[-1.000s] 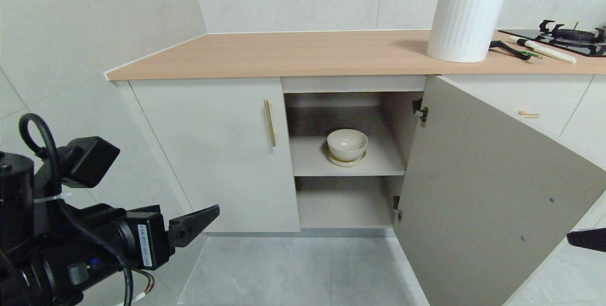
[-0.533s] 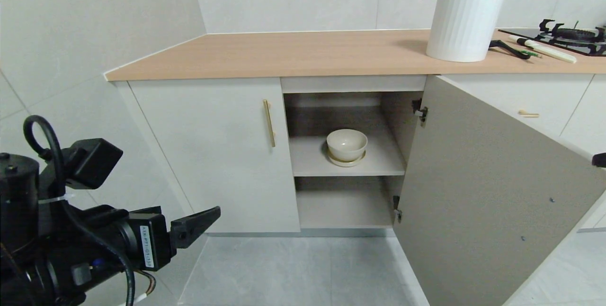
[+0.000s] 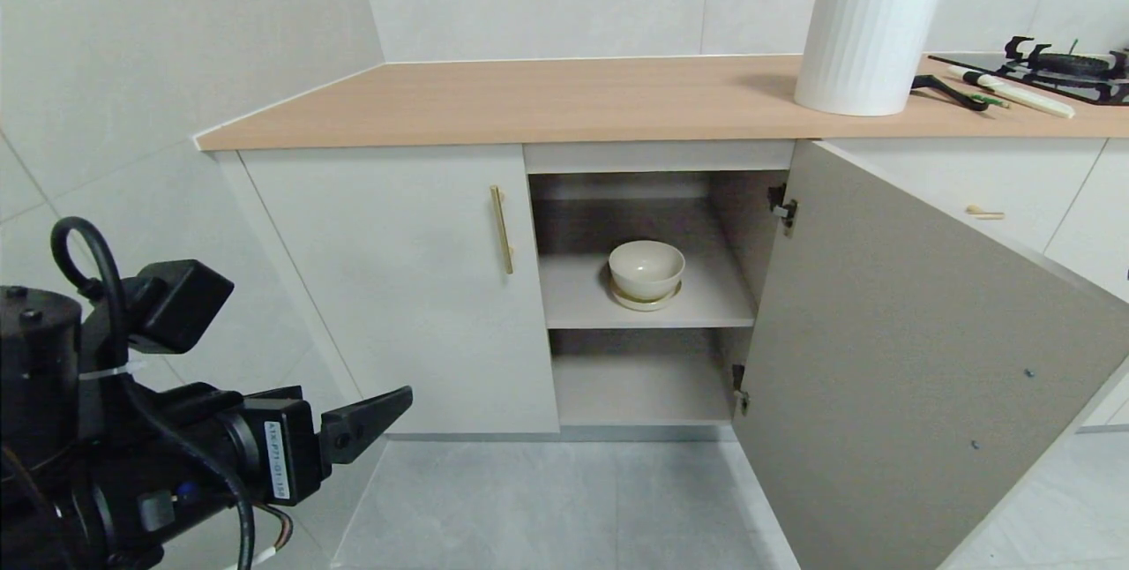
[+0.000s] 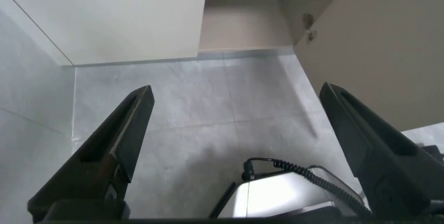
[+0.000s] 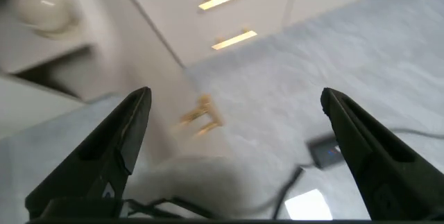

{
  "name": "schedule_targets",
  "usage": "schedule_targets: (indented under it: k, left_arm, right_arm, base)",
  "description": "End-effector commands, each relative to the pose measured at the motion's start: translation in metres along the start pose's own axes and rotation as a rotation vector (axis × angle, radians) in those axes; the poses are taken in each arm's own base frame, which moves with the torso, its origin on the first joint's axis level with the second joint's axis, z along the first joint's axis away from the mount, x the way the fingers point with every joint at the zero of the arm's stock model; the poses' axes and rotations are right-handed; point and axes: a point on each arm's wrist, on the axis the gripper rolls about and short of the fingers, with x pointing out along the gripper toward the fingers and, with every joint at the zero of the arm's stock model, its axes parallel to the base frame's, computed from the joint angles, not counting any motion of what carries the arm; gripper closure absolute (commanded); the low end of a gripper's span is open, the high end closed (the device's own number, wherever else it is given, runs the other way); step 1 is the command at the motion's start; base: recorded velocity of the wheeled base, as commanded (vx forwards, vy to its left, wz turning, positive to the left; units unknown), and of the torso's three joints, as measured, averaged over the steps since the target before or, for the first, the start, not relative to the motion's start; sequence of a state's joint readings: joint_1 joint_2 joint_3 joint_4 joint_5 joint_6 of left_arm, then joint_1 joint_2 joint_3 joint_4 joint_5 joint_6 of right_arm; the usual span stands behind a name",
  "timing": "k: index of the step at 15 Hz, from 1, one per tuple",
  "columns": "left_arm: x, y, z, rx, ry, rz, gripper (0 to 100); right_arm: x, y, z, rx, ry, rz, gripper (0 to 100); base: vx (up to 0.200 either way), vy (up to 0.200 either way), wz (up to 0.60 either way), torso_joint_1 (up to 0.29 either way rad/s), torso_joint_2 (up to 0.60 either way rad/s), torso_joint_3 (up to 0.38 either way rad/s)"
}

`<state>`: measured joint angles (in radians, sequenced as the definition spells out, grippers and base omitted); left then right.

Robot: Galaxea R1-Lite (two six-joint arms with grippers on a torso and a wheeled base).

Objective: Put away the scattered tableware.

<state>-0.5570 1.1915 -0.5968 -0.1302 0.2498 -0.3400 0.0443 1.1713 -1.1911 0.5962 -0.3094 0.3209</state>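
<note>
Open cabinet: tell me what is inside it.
In the cabinet, a cream bowl sits on a small plate on the upper shelf. The bowl covers most of the plate. The closed left door hides whatever lies behind it.

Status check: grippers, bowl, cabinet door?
Left gripper open, right gripper open, both empty. Bowl on saucer, upper shelf. Cabinet door stands wide open.
</note>
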Motion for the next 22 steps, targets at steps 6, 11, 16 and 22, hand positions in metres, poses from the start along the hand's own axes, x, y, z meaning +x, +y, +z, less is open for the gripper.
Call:
schedule_targets:
  k: [6, 11, 16, 22]
  left_arm:
    - [0.0, 0.0, 0.0, -0.001, 0.0, 0.001, 0]
    - [0.0, 0.0, 0.0, -0.001, 0.0, 0.001, 0]
    - [-0.001, 0.0, 0.0, -0.002, -0.004, -0.001, 0]
    - [-0.001, 0.0, 0.001, -0.002, -0.006, 0.0, 0]
  right_arm:
    - [0.053, 0.013, -0.018, -0.059, 0.129, 0.059, 0]
    - [0.063, 0.042, -0.037, -0.13, 0.135, 0.191, 0]
    - [0.103, 0.103, -0.052, -0.144, 0.122, 0.352, 0]
    - [0.147, 0.151, -0.086, -0.085, 0.198, 0.482, 0]
  base:
    - [0.0, 0.0, 0.0, 0.0, 0.0, 0.0]
    - [0.0, 0.0, 0.0, 0.0, 0.0, 0.0]
    - [0.0, 0.0, 0.0, 0.0, 0.0, 0.0]
    - [0.0, 0.0, 0.0, 0.0, 0.0, 0.0]
